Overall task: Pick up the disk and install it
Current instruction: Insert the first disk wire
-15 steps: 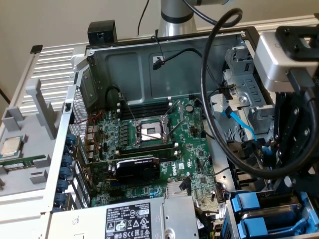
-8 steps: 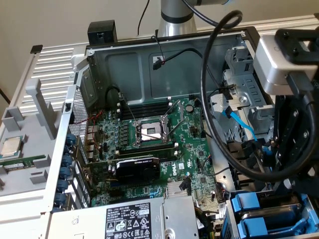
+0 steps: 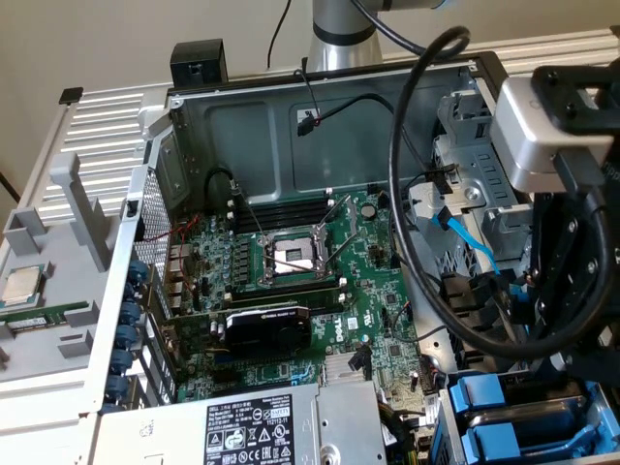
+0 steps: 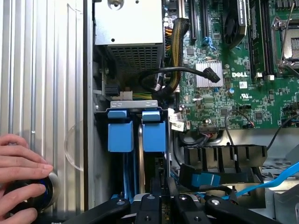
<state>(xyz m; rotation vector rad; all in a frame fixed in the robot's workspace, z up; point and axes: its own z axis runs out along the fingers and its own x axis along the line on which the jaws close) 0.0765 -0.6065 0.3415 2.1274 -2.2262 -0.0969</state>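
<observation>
Two blue carrier frames stand side by side in the drive bay, and the silver edge of the disk (image 4: 140,154) shows between them. My gripper (image 4: 162,185) hangs just over the bay, closest to the carrier (image 4: 153,131) on the motherboard side. Its fingers are shut and close together, with nothing visible between them. In the exterior view the blue carriers (image 3: 494,412) sit at the case's lower right corner, under the dark gripper body (image 3: 572,310) and the grey wrist (image 3: 547,136).
A person's hand (image 4: 18,163) rests on a black round knob (image 4: 29,198) on the ribbed table beside the case. The power supply box (image 3: 281,426), the motherboard (image 3: 310,291), black cables (image 3: 417,242) and a blue cable (image 4: 275,179) crowd the case. A CPU chip (image 3: 24,284) lies on a tray outside it.
</observation>
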